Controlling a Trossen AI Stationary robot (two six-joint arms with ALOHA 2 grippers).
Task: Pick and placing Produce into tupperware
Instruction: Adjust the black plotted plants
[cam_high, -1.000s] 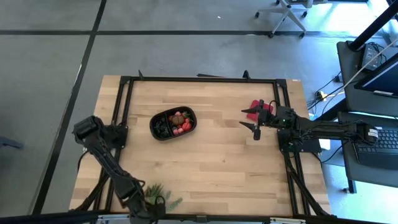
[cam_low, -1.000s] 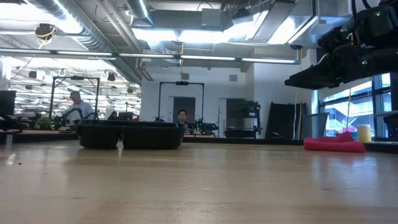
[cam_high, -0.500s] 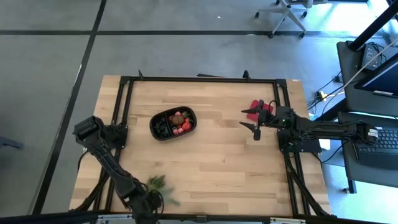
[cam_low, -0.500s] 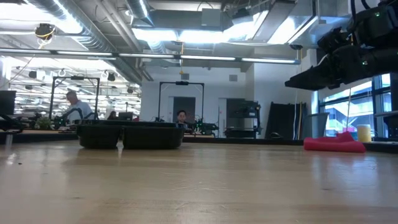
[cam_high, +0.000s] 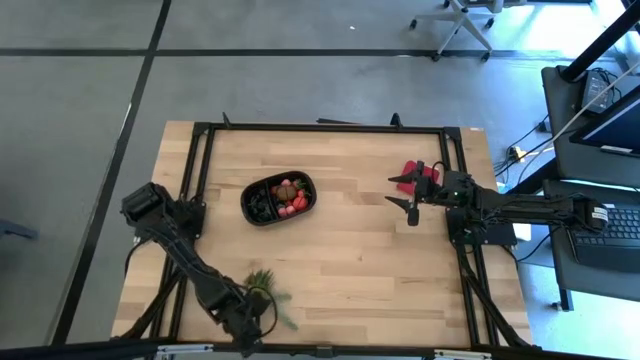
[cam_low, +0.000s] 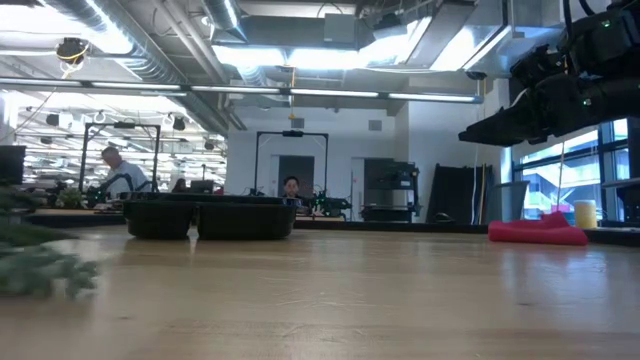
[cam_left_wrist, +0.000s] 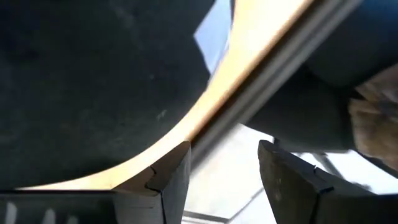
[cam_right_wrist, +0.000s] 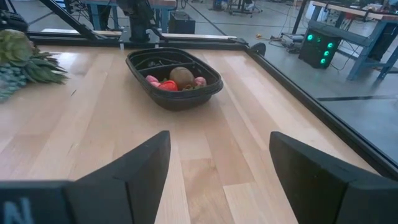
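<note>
The left arm is folded low along the table's near left side, its gripper (cam_high: 250, 330) at the near edge, fingers (cam_left_wrist: 168, 180) parted with the green spiky plant between them. The right arm is stretched in from the right, its gripper (cam_high: 408, 195) raised above the tabletop, fingers (cam_right_wrist: 134, 171) spread wide and empty.

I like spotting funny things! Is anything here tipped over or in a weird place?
Yes: the green spiky plant is being carried near the wooden table's front edge, held in the left gripper, far from the black oblong plastic tray. The fruit pieces all sit neatly inside the tray, nothing spilled.
</note>
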